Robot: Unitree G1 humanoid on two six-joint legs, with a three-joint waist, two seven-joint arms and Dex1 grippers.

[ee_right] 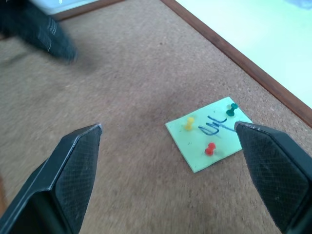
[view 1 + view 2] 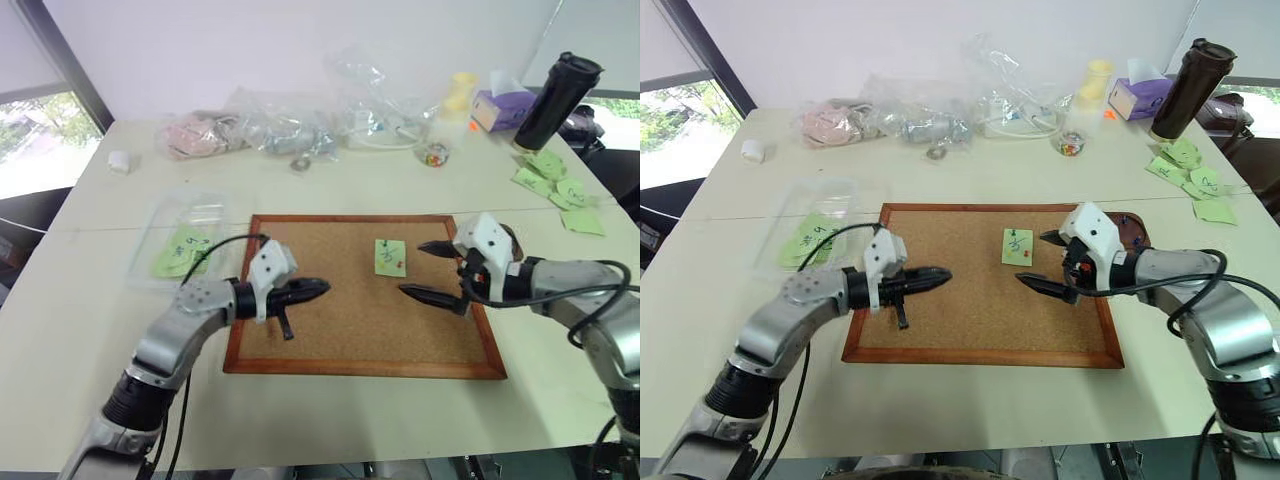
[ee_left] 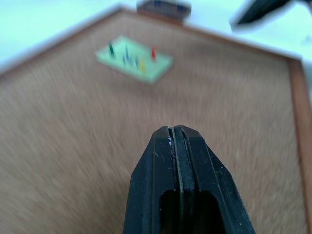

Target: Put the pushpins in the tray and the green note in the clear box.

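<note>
The green note [image 2: 390, 257] lies on the cork board, held by a yellow pushpin [image 1: 189, 123], a green pushpin [image 1: 231, 110] and a red pushpin [image 1: 210, 148]. My right gripper [image 2: 411, 268] hovers open just right of the note, empty; in the right wrist view the note [image 1: 209, 132] lies ahead between its fingers. My left gripper [image 2: 322, 288] is shut and empty over the board's left half, pointing towards the note. The dark brown tray [image 2: 1130, 232] sits behind the right gripper, mostly hidden. The clear box [image 2: 205, 212] stands left of the board with green notes inside.
The wood-framed cork board [image 2: 350, 330] fills the table's middle. Clear plastic bags [image 2: 280, 125], a small cup of coloured bits [image 2: 436, 153], a tissue box [image 2: 503, 105] and a black tumbler [image 2: 556, 100] line the back. Loose green notes [image 2: 560, 190] lie at the right.
</note>
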